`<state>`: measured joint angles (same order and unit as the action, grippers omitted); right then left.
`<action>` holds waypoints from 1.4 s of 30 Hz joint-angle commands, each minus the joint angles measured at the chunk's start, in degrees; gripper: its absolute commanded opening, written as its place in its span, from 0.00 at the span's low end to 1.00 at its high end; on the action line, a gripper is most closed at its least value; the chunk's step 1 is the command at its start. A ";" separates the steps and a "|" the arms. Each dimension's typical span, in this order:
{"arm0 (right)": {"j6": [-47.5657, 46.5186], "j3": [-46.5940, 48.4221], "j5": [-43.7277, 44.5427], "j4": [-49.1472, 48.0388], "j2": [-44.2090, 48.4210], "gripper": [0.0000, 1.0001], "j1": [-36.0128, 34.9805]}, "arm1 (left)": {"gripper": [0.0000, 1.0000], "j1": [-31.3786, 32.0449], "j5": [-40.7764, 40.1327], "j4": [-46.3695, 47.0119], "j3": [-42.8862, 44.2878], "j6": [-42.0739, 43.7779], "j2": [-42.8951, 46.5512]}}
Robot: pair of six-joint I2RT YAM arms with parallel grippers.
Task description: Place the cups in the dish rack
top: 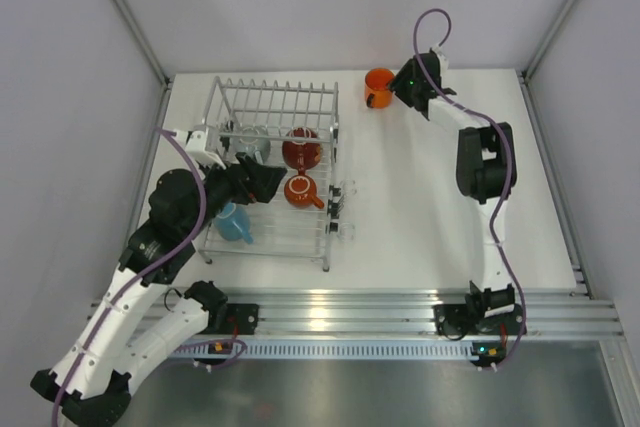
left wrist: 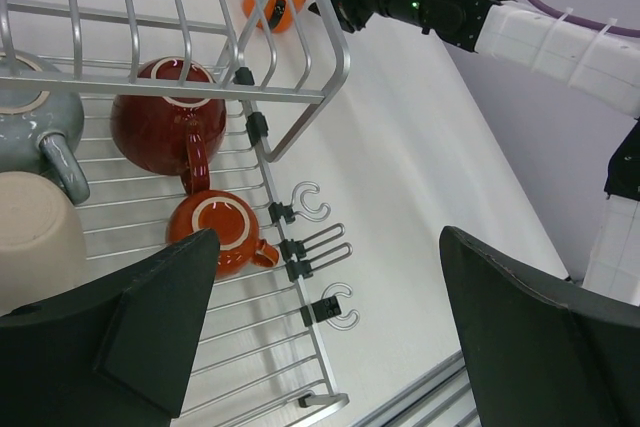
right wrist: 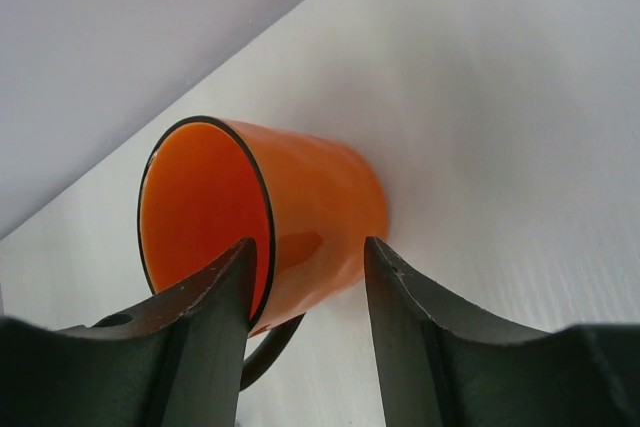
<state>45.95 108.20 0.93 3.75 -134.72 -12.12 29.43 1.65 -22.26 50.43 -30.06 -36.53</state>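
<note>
Six small handled mugs can be counted. One bright orange mug [top: 379,87] lies outside the single silver-white wire dish rack [top: 272,97]. Five sit inside it: one red mug [top: 300,147], one dark red-orange mug [top: 300,190], one grey mug [top: 250,139], one light blue mug [top: 235,222] and one cream mug. There are two black grippers, the left gripper [top: 268,183] and the right gripper [top: 402,87].

My jaws are matt black plastic, faintly grainy. The bright orange ceramic mug [right wrist: 300,217] is glazed, smooth and shiny, with a thin dark rim. Inside the silver-white metal wire dish rack [left wrist: 100,85], itself satin-smooth, the round red ceramic mug [left wrist: 165,127] gleams glossily. The white bench [left wrist: 420,177] looks matt.
</note>
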 commanded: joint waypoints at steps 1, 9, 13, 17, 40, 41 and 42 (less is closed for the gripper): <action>-0.16 3.15 -0.49 -2.25 -1.34 0.47 0.61 | 0.97 0.10 0.28 5.21 0.01 -0.17 -0.20; -2.01 4.29 -3.21 -1.38 -2.83 0.40 0.61 | 0.97 0.10 0.81 5.47 -0.25 -1.31 -0.64; -1.66 4.12 -4.53 -1.02 -3.36 0.36 0.61 | 0.97 0.10 0.99 5.74 -0.78 -2.10 -0.56; -2.27 2.11 -4.53 -1.02 -2.57 0.26 0.52 | 0.97 0.10 1.16 5.91 -0.69 -2.45 -0.47; -7.02 -37.59 -10.60 -15.34 23.70 0.00 3.94 | 0.93 0.10 8.80 6.00 -2.10 -6.50 2.17; -6.93 -39.28 -11.03 -16.66 24.93 0.00 4.29 | 0.93 0.10 9.16 6.00 -2.18 -6.59 2.17; -6.84 -40.86 -11.56 -17.19 27.03 0.00 4.47 | 0.93 0.10 9.51 6.00 -2.27 -7.02 2.17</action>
<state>40.16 71.26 -8.88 -8.62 -113.54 -9.08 29.43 8.43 -19.90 48.62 -35.73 -34.72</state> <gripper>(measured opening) 0.051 0.931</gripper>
